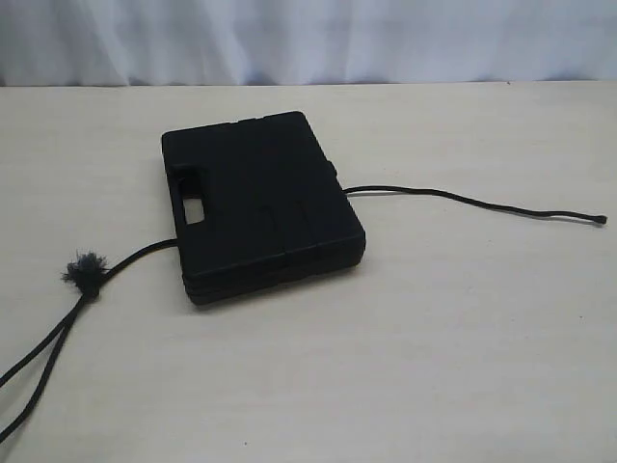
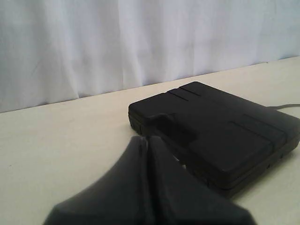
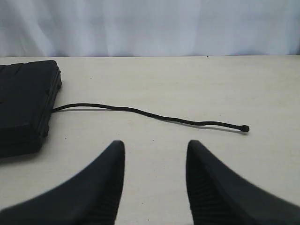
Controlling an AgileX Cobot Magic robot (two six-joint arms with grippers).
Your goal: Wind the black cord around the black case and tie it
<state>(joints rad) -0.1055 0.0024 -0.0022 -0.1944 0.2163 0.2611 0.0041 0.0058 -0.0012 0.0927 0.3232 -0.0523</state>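
The black case lies flat on the table, handle cut-out toward the left. The black cord passes under it. One end runs right to a small knotted tip. On the left it reaches a frayed tuft, from which two strands run off the front-left edge. Neither gripper shows in the exterior view. In the left wrist view my left gripper is shut on nothing, short of the case. My right gripper is open above bare table, with the cord beyond its fingertips and the case to one side.
The pale beige table spreads wide around the case. A white curtain hangs behind the table's far edge. Nothing else stands on the table.
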